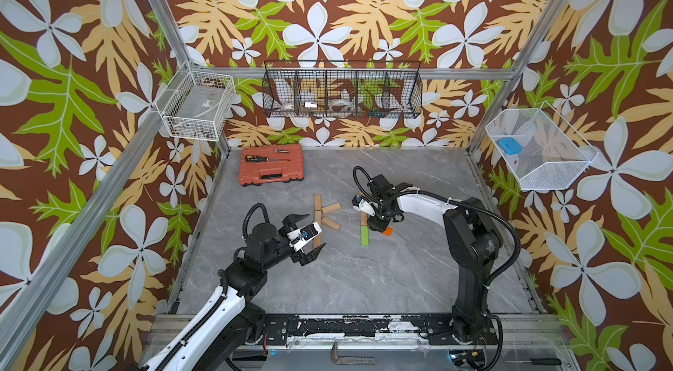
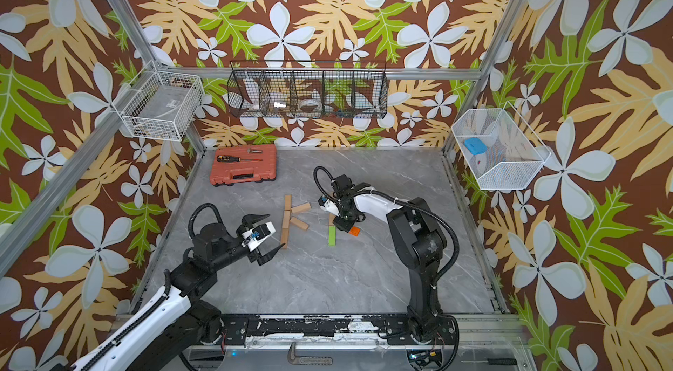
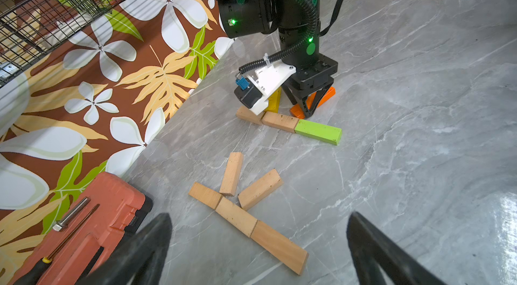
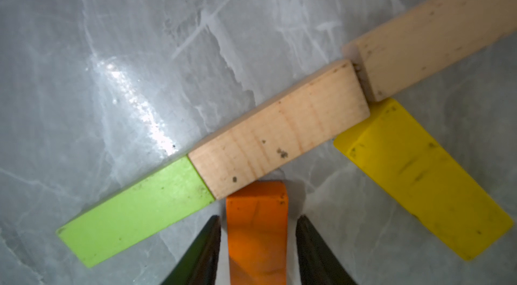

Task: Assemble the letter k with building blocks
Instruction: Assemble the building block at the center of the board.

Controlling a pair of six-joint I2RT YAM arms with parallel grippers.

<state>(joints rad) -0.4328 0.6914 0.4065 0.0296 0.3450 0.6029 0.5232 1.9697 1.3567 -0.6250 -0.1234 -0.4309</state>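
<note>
right pincer (image 4: pixel 258 218) released, jaws just clear of orange block (image 4: pixel 256 241) edges; left pincer (image 1: pixel 314 232) gaping.

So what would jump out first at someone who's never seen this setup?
Probably the loud flower-and-leaf wallpaper on every wall. Then, on the grey marble table, two letter K shapes lie flat side by side: a plain wood K by the open left gripper, and one with a green block, a yellow block and an orange block. The right gripper straddles the orange block, jaws not quite touching it.
</note>
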